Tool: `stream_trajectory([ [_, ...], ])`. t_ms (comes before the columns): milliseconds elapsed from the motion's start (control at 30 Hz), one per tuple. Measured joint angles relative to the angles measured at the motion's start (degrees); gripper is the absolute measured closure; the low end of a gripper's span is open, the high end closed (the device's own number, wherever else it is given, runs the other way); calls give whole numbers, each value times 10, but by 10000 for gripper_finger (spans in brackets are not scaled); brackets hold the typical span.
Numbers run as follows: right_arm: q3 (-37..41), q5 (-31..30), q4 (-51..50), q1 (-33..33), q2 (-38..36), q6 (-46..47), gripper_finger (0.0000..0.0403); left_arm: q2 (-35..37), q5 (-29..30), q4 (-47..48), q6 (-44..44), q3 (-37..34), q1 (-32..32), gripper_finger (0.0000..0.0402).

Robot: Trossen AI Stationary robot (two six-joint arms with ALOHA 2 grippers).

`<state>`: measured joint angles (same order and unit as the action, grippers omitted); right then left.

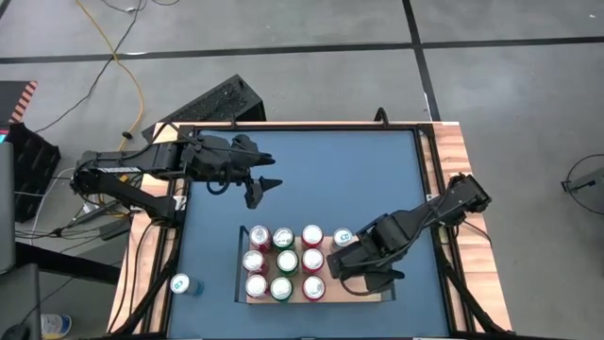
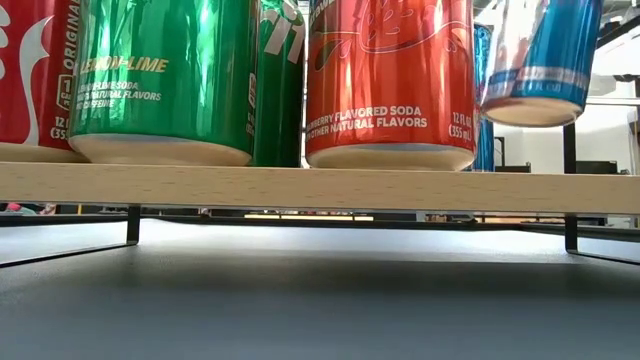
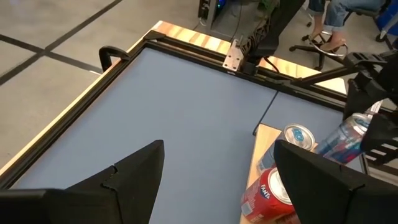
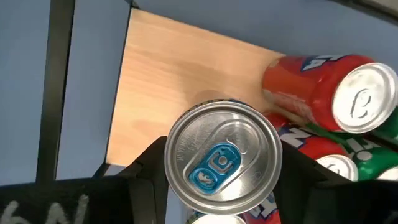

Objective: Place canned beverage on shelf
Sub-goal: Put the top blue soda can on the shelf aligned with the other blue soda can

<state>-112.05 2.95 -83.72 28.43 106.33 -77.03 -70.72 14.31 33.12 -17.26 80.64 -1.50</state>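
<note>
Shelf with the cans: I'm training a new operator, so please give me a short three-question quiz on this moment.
1. True or false: the blue can in the right gripper already stands on the shelf.
2. What is the left gripper doing? A) holding a red can; B) hovering open over the bare tabletop; C) resting on the shelf.
3. Fill in: a second blue can sits on the tabletop, off the shelf, on the ____ arm's side.

Key: 1 false, its base hangs above the board; 2 B; 3 left.
</note>
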Motion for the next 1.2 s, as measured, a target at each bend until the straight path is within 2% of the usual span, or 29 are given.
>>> stream_trajectory([
  [467, 0, 18, 8, -9, 36, 0, 198, 0, 0, 6, -4, 0, 0, 113],
  [867, 0, 35, 22, -20, 36, 7, 165, 0, 0, 7, 5, 0, 0, 113],
  [1033, 0, 34, 32, -20, 36, 64, 155, 0, 0, 7, 5, 0, 0, 113],
  [1200, -1, 34, 39, -20, 36, 71, 139, 0, 0, 7, 5, 0, 0, 113],
])
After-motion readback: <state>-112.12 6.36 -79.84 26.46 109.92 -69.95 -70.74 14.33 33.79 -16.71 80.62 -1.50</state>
